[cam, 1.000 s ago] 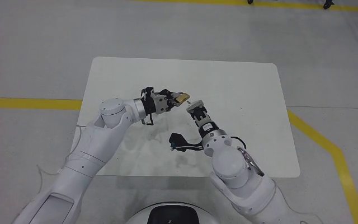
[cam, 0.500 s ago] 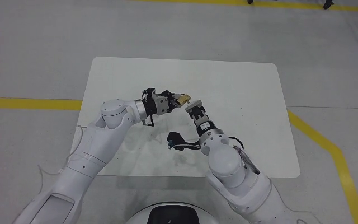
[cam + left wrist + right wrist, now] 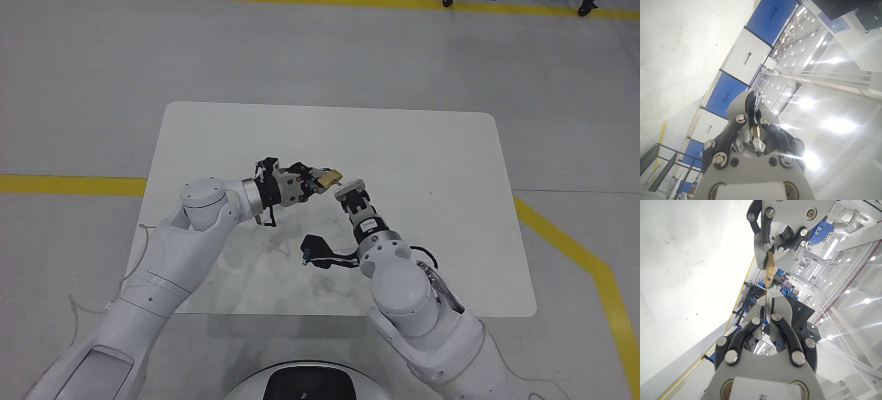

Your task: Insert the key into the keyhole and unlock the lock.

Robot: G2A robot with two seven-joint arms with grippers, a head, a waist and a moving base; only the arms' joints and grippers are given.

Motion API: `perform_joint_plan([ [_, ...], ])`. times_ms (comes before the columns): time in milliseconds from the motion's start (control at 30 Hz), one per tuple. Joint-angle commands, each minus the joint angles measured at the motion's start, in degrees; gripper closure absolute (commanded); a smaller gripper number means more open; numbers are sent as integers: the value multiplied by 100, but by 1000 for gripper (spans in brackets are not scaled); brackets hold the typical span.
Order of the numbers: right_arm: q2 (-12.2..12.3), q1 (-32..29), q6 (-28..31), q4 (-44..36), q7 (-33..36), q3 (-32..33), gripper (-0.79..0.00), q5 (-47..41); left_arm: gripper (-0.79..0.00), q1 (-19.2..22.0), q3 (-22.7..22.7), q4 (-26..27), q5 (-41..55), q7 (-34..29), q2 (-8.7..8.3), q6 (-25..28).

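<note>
A small brass padlock (image 3: pixel 326 178) is held above the middle of the white table (image 3: pixel 440 150), and my left gripper (image 3: pixel 316 179) is shut on it. In the right wrist view the lock (image 3: pixel 770 270) sticks out past the left gripper's fingers (image 3: pixel 759 256), its keyhole (image 3: pixel 769 277) facing my right gripper (image 3: pixel 769 295). That gripper is shut on a thin silver key (image 3: pixel 768 284), whose tip sits at the keyhole. In the left wrist view a strip of brass lock (image 3: pixel 755 131) shows between the shut fingers (image 3: pixel 738 106). From above, the right gripper (image 3: pixel 347 190) sits just beside the lock.
Both arms meet over the table's centre, clear of its surface. Bare table top lies on every side of them. Yellow floor tape (image 3: pixel 70 185) runs past the table's left and right edges.
The right arm has shifted slightly, bringing the key a little closer to the lock. The left arm has stayed nearly still with the lock.
</note>
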State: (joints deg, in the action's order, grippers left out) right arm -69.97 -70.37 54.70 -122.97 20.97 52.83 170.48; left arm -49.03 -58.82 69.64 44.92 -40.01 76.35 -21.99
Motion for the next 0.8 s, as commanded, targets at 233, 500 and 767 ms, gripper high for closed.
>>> perform_joint_plan([
  [233, -51, -40, 22, -15, 39, 16, 0, 63, 0, -33, -21, 31, -21, -13, 0, 17],
  [500, -105, -48, 85, 8, 82, 4, 0, 98, 0, -93, -53, 77, -44, -66, -11, 19],
  [767, -149, -69, 112, 4, 91, -33, 0, 188, 0, -136, -52, 123, -89, -68, -14, 19],
])
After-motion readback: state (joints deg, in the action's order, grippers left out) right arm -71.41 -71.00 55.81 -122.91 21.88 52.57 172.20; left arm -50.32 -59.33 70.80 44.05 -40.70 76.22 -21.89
